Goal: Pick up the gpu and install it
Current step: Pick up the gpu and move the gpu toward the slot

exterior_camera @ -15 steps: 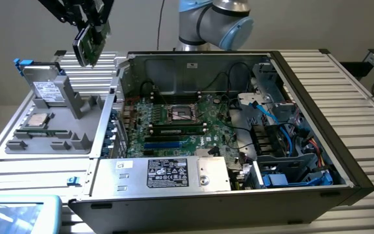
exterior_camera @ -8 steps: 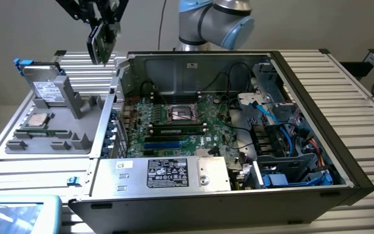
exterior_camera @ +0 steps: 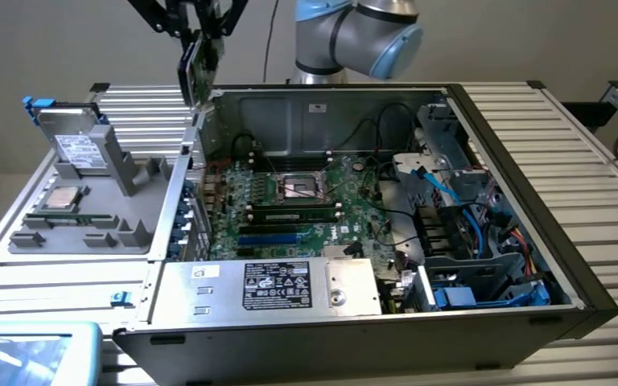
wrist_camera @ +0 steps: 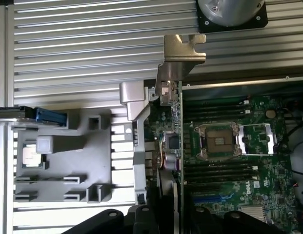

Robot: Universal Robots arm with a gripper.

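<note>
Green-boarded gpu (exterior_camera: 197, 76), light, stiff and fragile, hangs gripped by its edge in the part-closed claw (exterior_camera: 196, 36) above the case (exterior_camera: 502, 161), far left.

**Gpu lifted, hanging on edge**

I see the gpu (exterior_camera: 195, 71) in the upper left of the exterior frame. It hangs upright and clear of every surface, with its top edge clamped in the pincer (exterior_camera: 194, 36). It is a flat rectangular card, dark with a greenish face, leaning slightly. In the wrist view the card (wrist_camera: 176, 73) appears edge-on: a thin green board ending in a bent silver bracket.
</note>
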